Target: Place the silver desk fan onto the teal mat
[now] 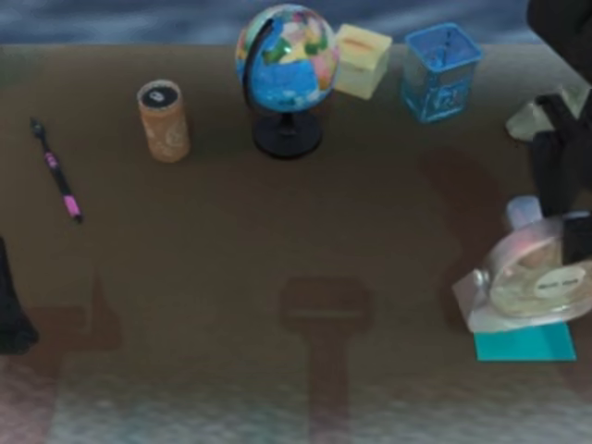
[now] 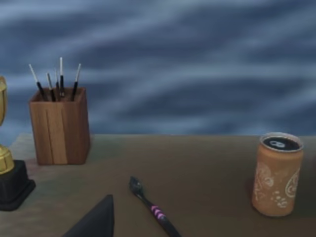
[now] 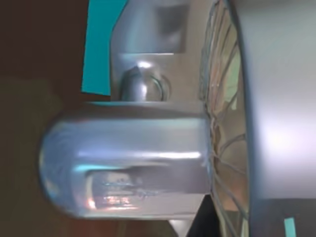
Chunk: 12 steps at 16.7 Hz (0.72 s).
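The silver desk fan (image 1: 534, 279) is at the table's right edge, its chrome ring tilted and its tan grille facing up. Its flat base (image 1: 481, 303) overlaps the far edge of the teal mat (image 1: 524, 346), which shows as a cyan strip in front of it. My right gripper (image 1: 559, 242) comes down from behind and is shut on the fan. The right wrist view is filled by the domed motor hub (image 3: 128, 163) and grille (image 3: 224, 98), with a corner of the mat (image 3: 101, 44) beyond and one dark finger (image 3: 210, 224) beside the hub. My left gripper (image 1: 13, 319) is parked at the left edge.
Along the back stand an orange can (image 1: 164, 120), a colourful globe (image 1: 287, 60), a yellow box (image 1: 361, 60) and a blue mesh pen cup (image 1: 439, 72). A black-and-pink brush (image 1: 55, 171) lies at the left. The left wrist view shows a wooden pen holder (image 2: 59, 126) and a trophy (image 2: 7, 173).
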Available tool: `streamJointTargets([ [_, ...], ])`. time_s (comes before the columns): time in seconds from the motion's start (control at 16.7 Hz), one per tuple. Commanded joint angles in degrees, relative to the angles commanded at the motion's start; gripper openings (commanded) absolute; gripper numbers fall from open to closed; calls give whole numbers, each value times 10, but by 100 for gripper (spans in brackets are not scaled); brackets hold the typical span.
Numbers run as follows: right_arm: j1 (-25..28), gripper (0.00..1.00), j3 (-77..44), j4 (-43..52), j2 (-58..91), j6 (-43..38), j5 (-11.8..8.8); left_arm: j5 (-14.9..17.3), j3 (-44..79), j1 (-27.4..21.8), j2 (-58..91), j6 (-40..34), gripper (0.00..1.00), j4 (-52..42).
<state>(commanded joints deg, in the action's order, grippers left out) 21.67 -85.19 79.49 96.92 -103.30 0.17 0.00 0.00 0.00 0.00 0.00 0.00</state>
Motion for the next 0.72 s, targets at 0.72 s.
streamJointTargets([
  [0.72,-17,0,43,-32,-21,-66,-1,0,0,0,0,0,100,0],
])
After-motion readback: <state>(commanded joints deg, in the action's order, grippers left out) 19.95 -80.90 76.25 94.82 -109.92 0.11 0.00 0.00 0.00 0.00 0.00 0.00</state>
